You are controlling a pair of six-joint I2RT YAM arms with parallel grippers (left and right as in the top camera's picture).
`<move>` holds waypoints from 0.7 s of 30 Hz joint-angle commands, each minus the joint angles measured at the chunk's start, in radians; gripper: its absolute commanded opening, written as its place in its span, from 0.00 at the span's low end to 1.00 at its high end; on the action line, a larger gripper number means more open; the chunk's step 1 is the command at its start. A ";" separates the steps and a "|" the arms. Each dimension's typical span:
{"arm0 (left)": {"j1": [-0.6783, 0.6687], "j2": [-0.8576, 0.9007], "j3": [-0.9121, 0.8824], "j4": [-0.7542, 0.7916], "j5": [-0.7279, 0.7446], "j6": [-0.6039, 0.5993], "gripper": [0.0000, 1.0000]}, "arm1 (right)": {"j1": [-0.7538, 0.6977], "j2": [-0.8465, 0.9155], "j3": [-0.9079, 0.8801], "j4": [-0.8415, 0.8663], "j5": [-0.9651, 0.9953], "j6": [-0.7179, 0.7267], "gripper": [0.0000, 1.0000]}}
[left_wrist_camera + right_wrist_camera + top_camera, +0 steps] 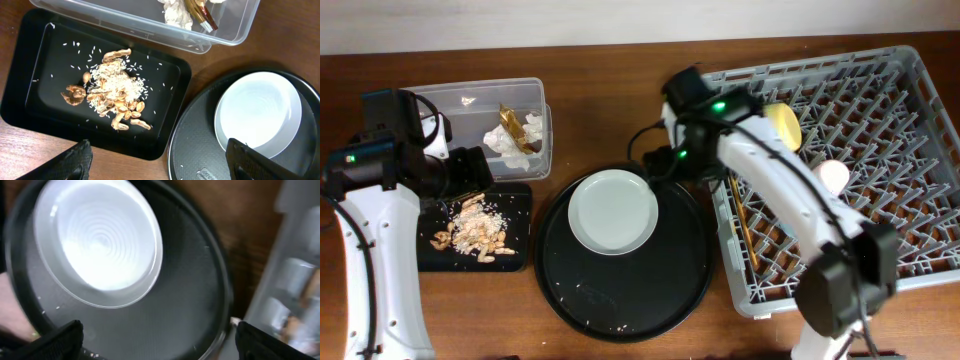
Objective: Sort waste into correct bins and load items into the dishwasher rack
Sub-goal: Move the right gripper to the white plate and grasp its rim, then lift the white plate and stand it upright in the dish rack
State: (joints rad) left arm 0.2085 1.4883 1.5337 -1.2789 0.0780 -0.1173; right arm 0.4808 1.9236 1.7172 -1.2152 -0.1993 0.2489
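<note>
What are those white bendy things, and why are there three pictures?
They are two robot arms, each ending in a two-finger hand. One picture looks down from above the table; the other two come from little cameras on the wrists. The left hand and the right hand are both open and hold nothing. A white plate sits on a round black tray. Food scraps lie on a small black tray. Tissue and a wrapper are in the clear tub. The big grey rack holds a yellow bowl.
</note>
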 commanded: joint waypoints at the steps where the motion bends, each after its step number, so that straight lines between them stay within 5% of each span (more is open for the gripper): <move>1: 0.004 -0.017 0.004 -0.002 0.011 -0.002 0.85 | 0.045 0.104 -0.025 0.019 -0.018 0.075 0.96; 10: 0.004 -0.017 0.004 -0.002 0.011 -0.002 0.85 | 0.097 0.313 -0.025 0.090 -0.014 0.161 0.58; 12: 0.004 -0.017 0.004 -0.002 0.011 -0.002 0.85 | 0.097 0.335 -0.025 0.093 -0.012 0.180 0.41; 14: 0.004 -0.017 0.004 -0.002 0.011 -0.002 0.85 | 0.095 0.340 -0.025 0.093 -0.011 0.200 0.04; 21: 0.004 -0.017 0.004 -0.002 0.011 -0.002 0.85 | 0.044 0.201 0.006 0.042 0.133 0.202 0.04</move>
State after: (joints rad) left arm 0.2085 1.4883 1.5337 -1.2797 0.0784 -0.1173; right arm 0.5575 2.2234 1.7042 -1.1427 -0.2035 0.4458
